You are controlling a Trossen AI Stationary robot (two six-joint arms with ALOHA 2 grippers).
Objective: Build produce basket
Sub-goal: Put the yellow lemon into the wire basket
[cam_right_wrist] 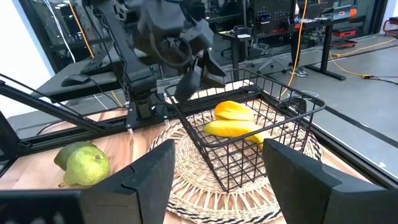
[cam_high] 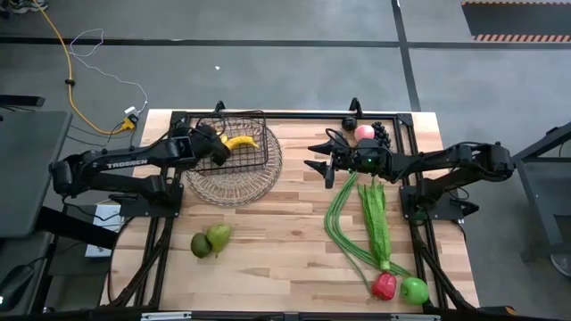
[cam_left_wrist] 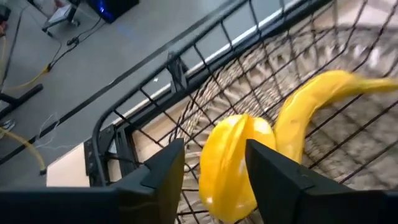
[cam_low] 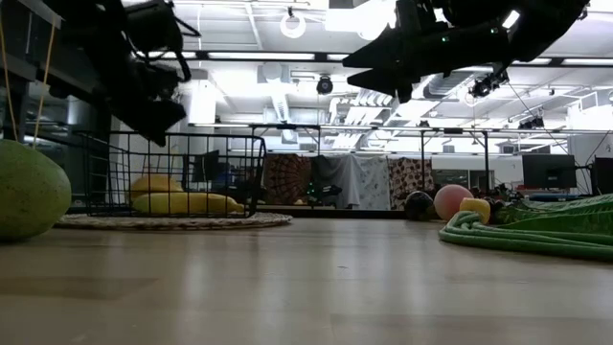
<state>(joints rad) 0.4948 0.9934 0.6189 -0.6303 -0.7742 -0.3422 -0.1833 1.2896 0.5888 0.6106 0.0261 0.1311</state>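
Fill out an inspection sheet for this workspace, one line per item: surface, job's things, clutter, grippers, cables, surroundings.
Surface: light wooden table, with a round woven mat under the basket.
Job's things: wire basket holds a banana and a star fruit; an avocado and a green pear lie at the front left; long green beans, leafy greens, red pepper and green apple on the right; peach and dark grapes at the back right.
Clutter: nothing seen.
Grippers: left gripper over the basket, fingers apart above the star fruit; right gripper open and empty, mid-table.
Cables: yellow cable and white cable on the floor, off the table.
Surroundings: grey floor, desks and lab equipment.
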